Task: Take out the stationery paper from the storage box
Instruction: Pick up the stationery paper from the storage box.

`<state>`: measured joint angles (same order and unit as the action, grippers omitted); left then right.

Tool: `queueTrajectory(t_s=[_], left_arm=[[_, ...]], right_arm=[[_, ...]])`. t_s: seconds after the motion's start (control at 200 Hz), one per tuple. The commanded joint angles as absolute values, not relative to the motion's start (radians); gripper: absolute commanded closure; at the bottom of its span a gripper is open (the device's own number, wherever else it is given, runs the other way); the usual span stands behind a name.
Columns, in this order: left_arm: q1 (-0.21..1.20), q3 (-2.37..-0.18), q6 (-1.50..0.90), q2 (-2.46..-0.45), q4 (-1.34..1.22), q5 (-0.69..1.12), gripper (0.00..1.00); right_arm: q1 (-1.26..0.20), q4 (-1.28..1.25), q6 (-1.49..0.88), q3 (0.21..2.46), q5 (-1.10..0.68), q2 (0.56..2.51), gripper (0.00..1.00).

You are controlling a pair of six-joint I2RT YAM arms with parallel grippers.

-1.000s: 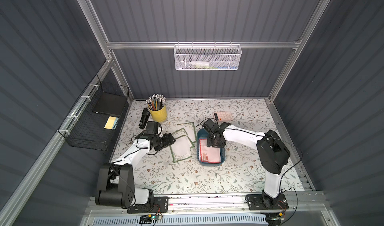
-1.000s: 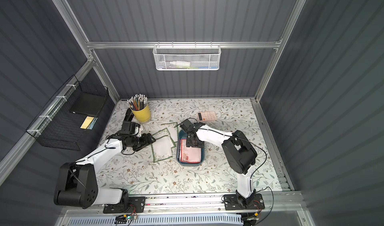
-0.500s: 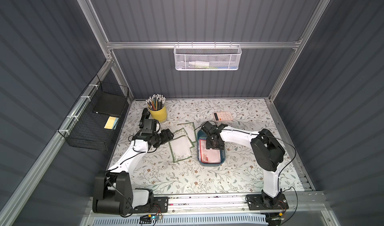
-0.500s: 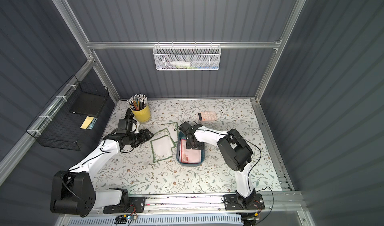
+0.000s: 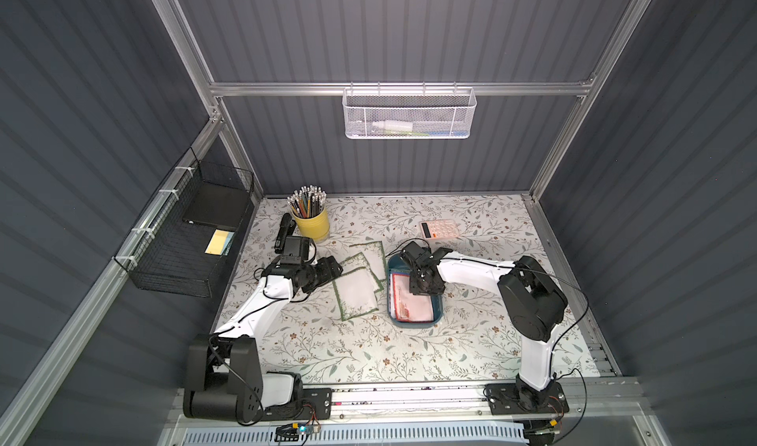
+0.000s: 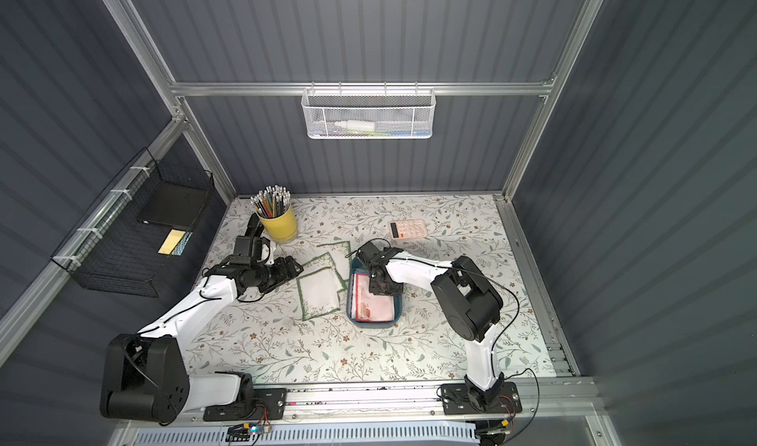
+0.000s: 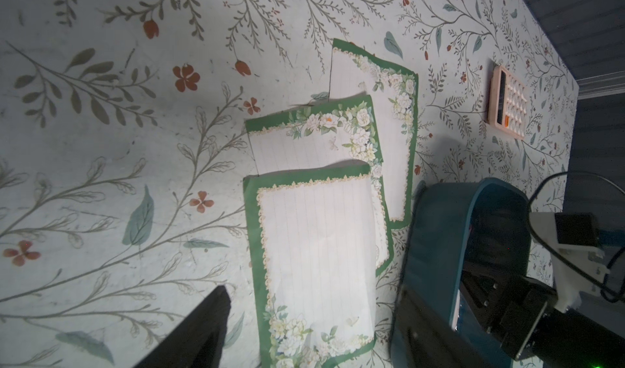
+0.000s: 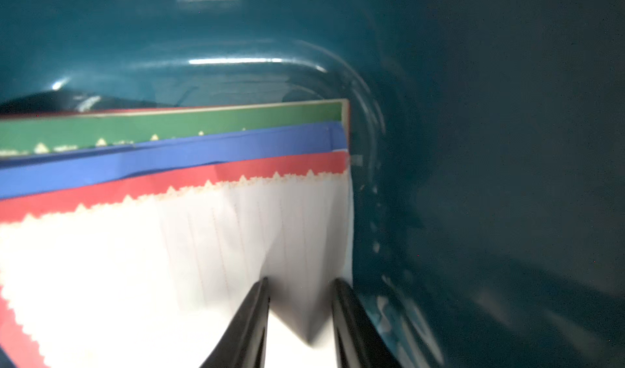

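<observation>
Here right tool (image 8: 301, 283), narrow, presses on red-bordered stationery paper (image 8: 135, 265) inside storage box (image 8: 473, 146).

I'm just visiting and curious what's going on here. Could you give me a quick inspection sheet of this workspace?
Surface: flowery table cover, flat.
Job's things: blue box holds a stack of sheets, red-edged on top; three green-edged sheets lie beside it.
Clutter: pink calculator, yellow pencil cup, black stapler-like tool.
Claws: left claw open, empty; right claw tips on the stack, grip unclear.
Cables: black cables along both arms.
Surroundings: white mesh basket, black wire basket, grey walls.
</observation>
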<state>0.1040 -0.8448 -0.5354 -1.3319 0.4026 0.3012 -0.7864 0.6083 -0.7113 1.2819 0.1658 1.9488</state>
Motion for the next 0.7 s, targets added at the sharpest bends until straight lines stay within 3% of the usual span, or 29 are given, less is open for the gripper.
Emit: queueTrajectory(t_s=[0.0,0.245,0.695], left_arm=[[0.107,-0.835,-0.537,-1.333,0.414,0.299,0.2],[0.107,-0.836,-0.537,-1.343,0.41,0.299,0.2],[0.107,-0.845,-0.544,-1.36,0.387,0.35,0.2]], right_arm=[[-0.796,0.606,-0.714,1.232,0.075,2.02,0.76],[-0.796,0.626,-0.704,1.261,0.085,1.998,0.9],[-0.796,0.765,-0.67,1.428,0.194,1.91,0.9]])
